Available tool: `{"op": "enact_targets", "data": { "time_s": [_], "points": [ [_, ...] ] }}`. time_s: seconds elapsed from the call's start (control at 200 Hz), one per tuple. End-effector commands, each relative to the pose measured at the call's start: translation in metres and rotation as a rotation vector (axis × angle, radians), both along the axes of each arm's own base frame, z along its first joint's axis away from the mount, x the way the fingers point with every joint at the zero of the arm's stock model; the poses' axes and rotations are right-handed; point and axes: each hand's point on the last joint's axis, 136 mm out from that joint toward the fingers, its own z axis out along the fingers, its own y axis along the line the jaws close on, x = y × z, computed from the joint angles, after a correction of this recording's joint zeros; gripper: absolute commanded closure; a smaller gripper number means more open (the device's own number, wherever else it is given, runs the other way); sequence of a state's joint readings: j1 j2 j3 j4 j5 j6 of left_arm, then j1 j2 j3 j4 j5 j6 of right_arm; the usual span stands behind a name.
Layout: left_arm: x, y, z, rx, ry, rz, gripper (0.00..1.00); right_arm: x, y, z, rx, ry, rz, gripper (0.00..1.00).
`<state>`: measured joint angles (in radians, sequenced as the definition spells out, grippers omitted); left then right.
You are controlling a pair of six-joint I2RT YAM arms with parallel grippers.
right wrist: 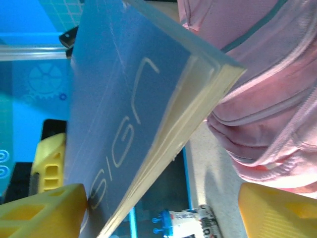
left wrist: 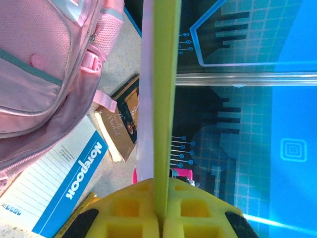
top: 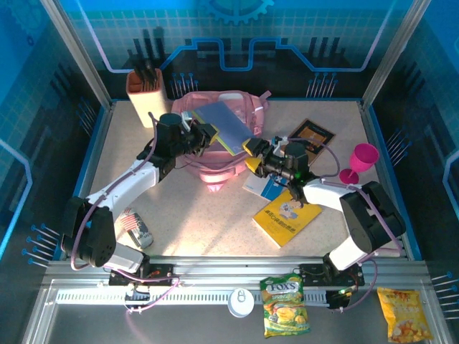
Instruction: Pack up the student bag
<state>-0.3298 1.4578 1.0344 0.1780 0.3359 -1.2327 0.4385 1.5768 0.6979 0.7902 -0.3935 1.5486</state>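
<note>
Biggest risk imo: the left gripper [top: 206,136] is pinched tight on just the thin edge of the blue book [top: 224,123], which hangs tilted over the student bag [top: 215,170]. The right gripper [top: 254,152] sits with its jaws wide at the book's other corner, gripping nothing. If that one bites off-centre, the book could twist loose and slide onto the table [top: 215,222] instead of going in. The bag lies flat at the far middle, long axis roughly far-to-near, narrower end toward the arms. Can't see its opening.
</note>
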Motion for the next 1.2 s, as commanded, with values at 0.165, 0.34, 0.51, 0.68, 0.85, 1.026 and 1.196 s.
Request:
{"op": "enact_targets", "data": {
  "time_s": [0.165,0.34,0.51,0.68,0.85,1.026,1.196],
  "points": [
    [0.003,0.0,0.014,-0.051,-0.063,0.005,1.0,0.009,0.007,0.023,0.075,-0.033,-0.038,0.33],
    [0.0,-0.003,0.011,-0.054,-0.059,-0.013,1.0,0.011,0.007,0.028,0.086,-0.047,-0.067,0.41],
    [-0.002,-0.005,0.005,-0.051,-0.049,-0.033,0.99,0.017,0.01,0.058,0.138,-0.185,-0.055,0.53],
    [-0.004,-0.005,-0.004,-0.026,-0.037,-0.045,0.97,0.02,0.01,0.059,0.139,-0.208,-0.048,0.66],
    [-0.008,0.001,-0.023,0.035,-0.002,-0.035,0.86,0.02,0.004,0.043,0.069,-0.165,-0.056,0.83],
    [-0.014,0.005,-0.046,0.165,0.017,-0.086,0.54,0.013,-0.015,0.027,-0.062,-0.127,-0.082,0.94],
    [-0.027,0.003,-0.09,0.453,0.086,-0.269,0.31,0.006,-0.054,0.01,-0.236,-0.09,-0.145,0.97]
  ]
}}
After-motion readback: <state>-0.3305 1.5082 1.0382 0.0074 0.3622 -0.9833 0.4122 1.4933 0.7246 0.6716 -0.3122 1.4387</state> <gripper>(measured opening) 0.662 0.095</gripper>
